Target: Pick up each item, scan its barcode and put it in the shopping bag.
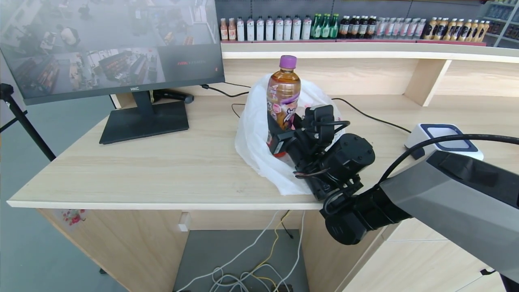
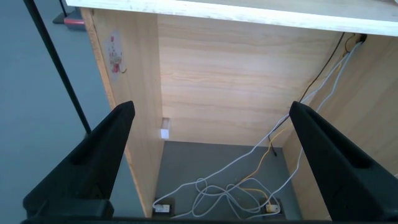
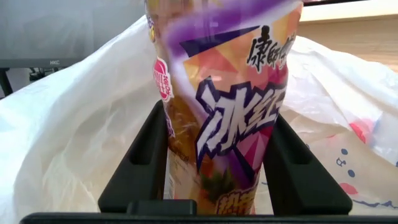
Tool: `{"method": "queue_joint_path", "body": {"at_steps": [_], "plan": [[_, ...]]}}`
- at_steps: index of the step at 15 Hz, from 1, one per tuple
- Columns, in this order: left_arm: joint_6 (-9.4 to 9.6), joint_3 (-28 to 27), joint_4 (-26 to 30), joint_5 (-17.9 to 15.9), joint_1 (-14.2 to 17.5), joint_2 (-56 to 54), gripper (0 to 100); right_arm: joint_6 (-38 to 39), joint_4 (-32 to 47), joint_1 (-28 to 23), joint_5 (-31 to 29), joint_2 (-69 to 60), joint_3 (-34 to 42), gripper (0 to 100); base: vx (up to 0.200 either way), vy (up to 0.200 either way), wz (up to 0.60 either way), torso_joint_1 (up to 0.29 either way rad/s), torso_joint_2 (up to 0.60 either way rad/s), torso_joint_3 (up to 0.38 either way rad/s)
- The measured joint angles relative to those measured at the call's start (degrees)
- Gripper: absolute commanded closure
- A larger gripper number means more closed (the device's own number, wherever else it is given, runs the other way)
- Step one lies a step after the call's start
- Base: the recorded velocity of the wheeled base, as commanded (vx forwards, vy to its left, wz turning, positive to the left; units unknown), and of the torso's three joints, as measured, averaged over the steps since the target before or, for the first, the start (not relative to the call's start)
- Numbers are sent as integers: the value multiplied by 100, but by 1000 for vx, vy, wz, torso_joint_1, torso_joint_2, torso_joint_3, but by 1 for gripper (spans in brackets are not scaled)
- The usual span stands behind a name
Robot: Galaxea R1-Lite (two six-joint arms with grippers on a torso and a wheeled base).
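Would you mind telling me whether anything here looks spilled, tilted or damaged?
Nothing stands out. The capped tea bottle is upright between the right gripper's fingers at the white shopping bag, and the counter shows no spill.

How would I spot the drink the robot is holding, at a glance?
On the pale wooden counter, right of the monitor, sits a white shopping bag. Upright in its mouth is a bottle, clamped by the right gripper. Unlike the row of drinks along the back shelf, it stands alone, with purple cap, amber drink and purple-orange label.
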Motion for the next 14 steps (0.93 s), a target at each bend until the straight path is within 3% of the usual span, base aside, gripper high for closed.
{"method": "queue_joint_path", "body": {"at_steps": [14], "plan": [[0, 0, 0, 0, -4, 0, 0, 11, -2, -1, -9, 41, -2, 100, 0, 0, 0, 0, 0, 0]]}}
